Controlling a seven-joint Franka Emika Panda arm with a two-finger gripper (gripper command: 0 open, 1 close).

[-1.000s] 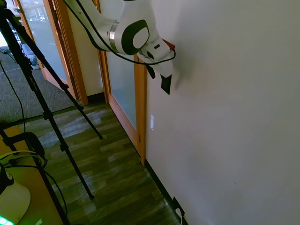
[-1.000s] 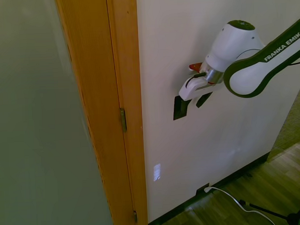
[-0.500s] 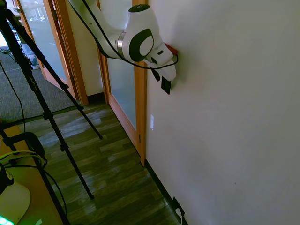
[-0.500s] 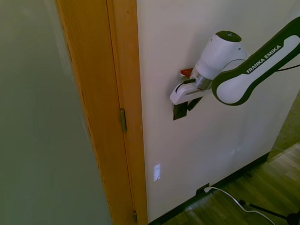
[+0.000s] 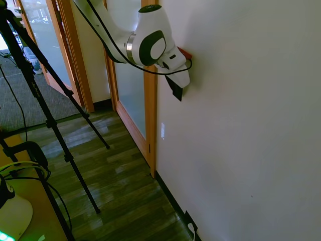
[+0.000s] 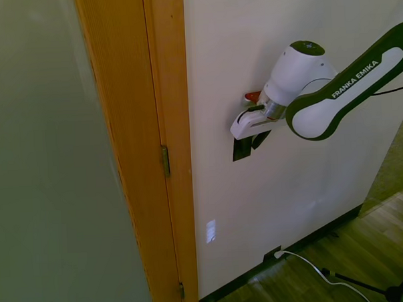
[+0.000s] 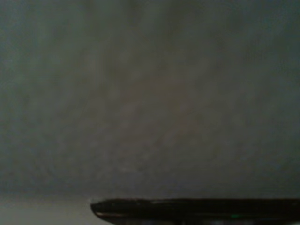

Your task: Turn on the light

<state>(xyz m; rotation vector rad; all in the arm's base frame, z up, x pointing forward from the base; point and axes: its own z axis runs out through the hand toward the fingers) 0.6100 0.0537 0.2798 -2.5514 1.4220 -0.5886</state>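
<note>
The light's switch is a small black upright wall plate (image 6: pixel 240 150) on the white wall, just right of the wooden door frame; it also shows in the first exterior view (image 5: pixel 176 92). No lamp is in sight. My gripper (image 6: pixel 257 139) is pressed against the wall at the plate's upper part and covers its top edge (image 5: pixel 176 83). The white hand hides how the jaws stand. The wrist view is a blurred grey wall with a dark band (image 7: pixel 197 209) along one edge.
A wooden door frame (image 6: pixel 168 126) with frosted glass stands right beside the switch. Lower on the wall sits a small white plate (image 6: pixel 210 231). At the skirting is a black socket with a white plug (image 6: pixel 275 254). A red object (image 6: pixel 252 96) sticks out of my hand above the gripper.
Over the last second the gripper slid along the wall towards the door frame and onto the top of the black plate. In the last half second it only shifted slightly.
</note>
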